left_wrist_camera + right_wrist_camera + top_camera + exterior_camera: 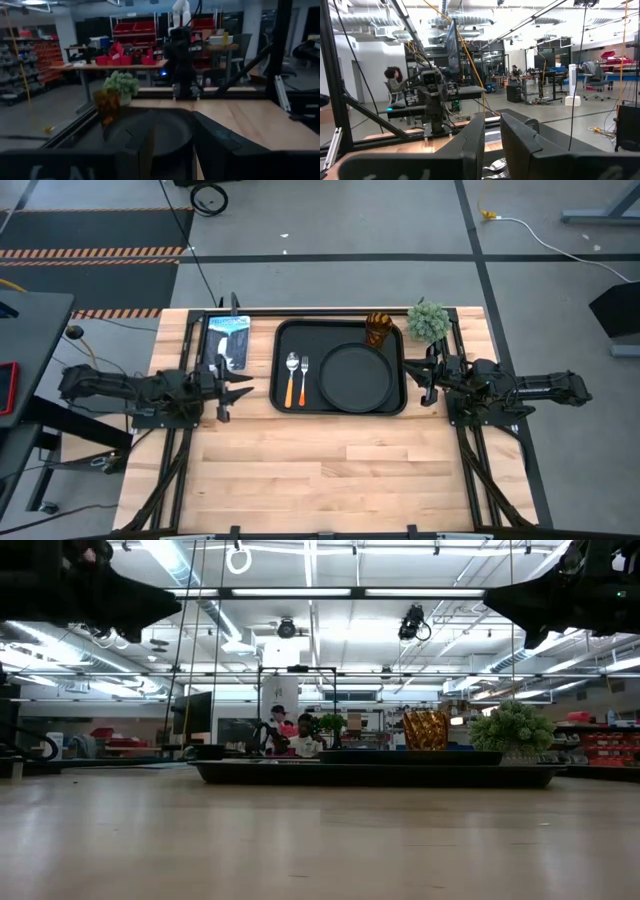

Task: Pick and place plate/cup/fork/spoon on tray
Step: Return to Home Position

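The tray [340,330] on the tabletop [330,470] holds the plate [353,377] at its right, the cup [377,330] at its far right corner, and the spoon [292,378] and fork [304,380] side by side at its left. The left tool [236,388] and right tool [425,375] flank it, each empty, fingers narrowly apart.

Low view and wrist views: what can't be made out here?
- Low view: fork and spoon are hidden behind the tray rim.
- Left wrist view: fork and spoon are hidden by the left gripper.
- Right wrist view: the right gripper blocks most of the tray.
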{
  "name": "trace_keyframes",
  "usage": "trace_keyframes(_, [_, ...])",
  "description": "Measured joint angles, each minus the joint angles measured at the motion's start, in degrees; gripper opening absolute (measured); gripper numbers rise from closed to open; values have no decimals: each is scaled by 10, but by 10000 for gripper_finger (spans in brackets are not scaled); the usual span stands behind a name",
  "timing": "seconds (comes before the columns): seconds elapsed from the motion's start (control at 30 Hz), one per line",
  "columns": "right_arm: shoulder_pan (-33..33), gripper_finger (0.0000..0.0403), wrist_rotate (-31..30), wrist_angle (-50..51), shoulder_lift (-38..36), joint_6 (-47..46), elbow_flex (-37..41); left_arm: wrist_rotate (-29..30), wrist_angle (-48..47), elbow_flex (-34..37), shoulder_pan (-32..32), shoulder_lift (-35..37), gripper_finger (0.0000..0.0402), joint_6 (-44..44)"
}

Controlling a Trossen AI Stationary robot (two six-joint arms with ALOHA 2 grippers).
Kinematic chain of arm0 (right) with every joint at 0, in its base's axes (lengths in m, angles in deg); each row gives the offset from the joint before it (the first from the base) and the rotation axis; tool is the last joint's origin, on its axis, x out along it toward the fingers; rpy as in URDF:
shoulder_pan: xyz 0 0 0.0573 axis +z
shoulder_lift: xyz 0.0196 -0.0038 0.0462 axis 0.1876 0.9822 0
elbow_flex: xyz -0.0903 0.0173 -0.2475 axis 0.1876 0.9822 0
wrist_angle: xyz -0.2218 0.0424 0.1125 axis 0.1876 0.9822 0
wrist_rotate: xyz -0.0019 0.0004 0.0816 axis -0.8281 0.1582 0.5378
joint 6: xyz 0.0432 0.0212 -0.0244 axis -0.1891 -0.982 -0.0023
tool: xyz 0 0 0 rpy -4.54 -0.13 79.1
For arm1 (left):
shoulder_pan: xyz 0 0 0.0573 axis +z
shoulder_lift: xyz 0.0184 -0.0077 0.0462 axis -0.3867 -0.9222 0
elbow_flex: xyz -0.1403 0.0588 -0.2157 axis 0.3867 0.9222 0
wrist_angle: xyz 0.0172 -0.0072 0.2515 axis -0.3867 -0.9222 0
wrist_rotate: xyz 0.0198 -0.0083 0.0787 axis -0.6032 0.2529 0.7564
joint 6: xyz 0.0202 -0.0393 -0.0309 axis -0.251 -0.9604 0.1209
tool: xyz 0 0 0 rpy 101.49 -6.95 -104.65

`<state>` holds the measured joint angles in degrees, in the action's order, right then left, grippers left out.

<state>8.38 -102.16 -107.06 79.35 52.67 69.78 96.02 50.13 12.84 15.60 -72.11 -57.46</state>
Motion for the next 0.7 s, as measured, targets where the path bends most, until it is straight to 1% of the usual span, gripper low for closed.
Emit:
trace_keyframes(0.2, [0,68,0,0,0,0,0,0,-108,4,9,72,133,-26])
trace_keyframes(0.47, [0,68,0,0,0,0,0,0,-254,4,10,142,133,-34])
trace_keyframes(0.6, [0,68,0,0,0,0,0,-1,-277,0,10,168,133,-25])
trace_keyframes(0.7, [0,68,0,0,0,0,0,0,-279,0,10,172,133,1])
